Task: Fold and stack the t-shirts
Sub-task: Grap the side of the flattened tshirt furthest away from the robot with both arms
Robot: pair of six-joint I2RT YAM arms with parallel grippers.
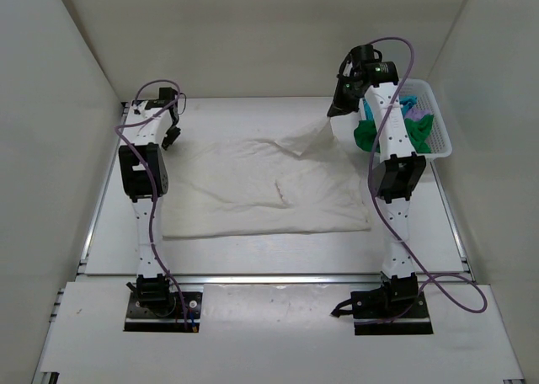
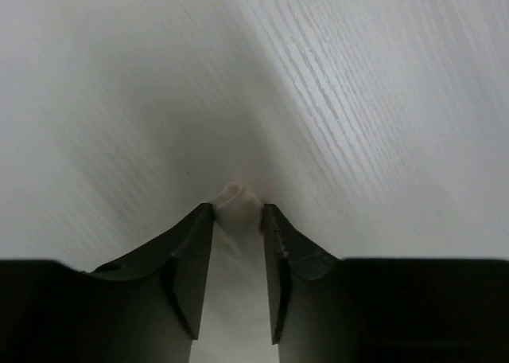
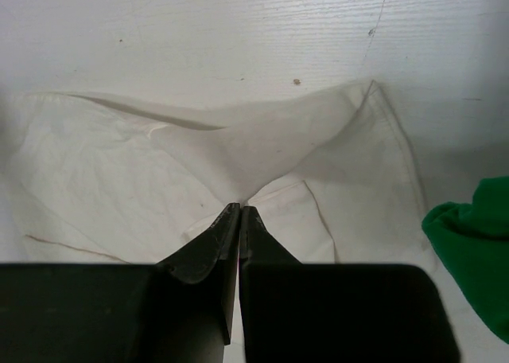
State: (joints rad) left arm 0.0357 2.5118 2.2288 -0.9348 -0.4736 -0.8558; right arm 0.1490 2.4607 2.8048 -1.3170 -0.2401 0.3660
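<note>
Top external view puts the task at an early stage, by my judgement. The cream-white t-shirt [image 1: 261, 186] lies spread and wrinkled across the middle of the table [image 1: 253, 253], with no fold made and no stack begun. The left claw [image 2: 236, 208] is narrow, with a nub of that shirt's far left corner pinched between its fingers. The right claw [image 3: 239, 210] is closed tight on the far right corner and lifts it off the table. The green t-shirt [image 1: 365, 136] and the turquoise t-shirt [image 1: 409, 106] wait bundled in the white lattice basket [image 1: 444, 146] at the far right. The table is pale, faintly wood-grained board, and plain white walls [image 1: 50, 106] enclose it on three sides.
</note>
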